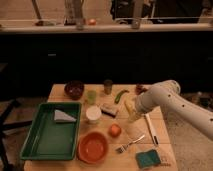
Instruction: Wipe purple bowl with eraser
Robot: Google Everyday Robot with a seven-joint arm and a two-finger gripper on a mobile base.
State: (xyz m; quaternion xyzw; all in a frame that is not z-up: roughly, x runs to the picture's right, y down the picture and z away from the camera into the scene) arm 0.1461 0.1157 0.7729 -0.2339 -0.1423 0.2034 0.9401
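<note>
Reading the wooden table (59, 93) from the claw (132, 115) outward: your claw hangs low over the right-centre of the top, at the end of the white arm (172, 100) that reaches in from the right. Its jaws stand spread wide, though not fully, and have hold of nothing.

- Eraser (109, 110): flat on the table just to the left of the claw, close but apart from it. Dark body, lighter face up.
- Purple bowl (74, 89): well to the left of the claw and farther back, near the table's far left corner, upright. Whether anything is in it you cannot tell.
- Green cup (91, 95) and small dark can (108, 86): between the bowl and the claw, toward the back.
- Green pepper (120, 95): just behind the claw, slightly left.
- Small red item (140, 89): behind the claw, partly hidden by the arm; what it is you cannot tell.
- White cup (93, 114): left of the eraser, so beyond it from the claw.
- Green tray (35, 142): far left and nearer the front, with a pale folded cloth (63, 116) in its back right corner.
- Orange bowl (93, 147): front left of the claw, beside the tray.
- Round orange fruit (115, 130): front left, near the claw.
- Fork (129, 143): directly in front of the claw.
- White pen (150, 129): front right.
- Teal sponge (148, 158): farthest front, at the table's near edge.
</note>
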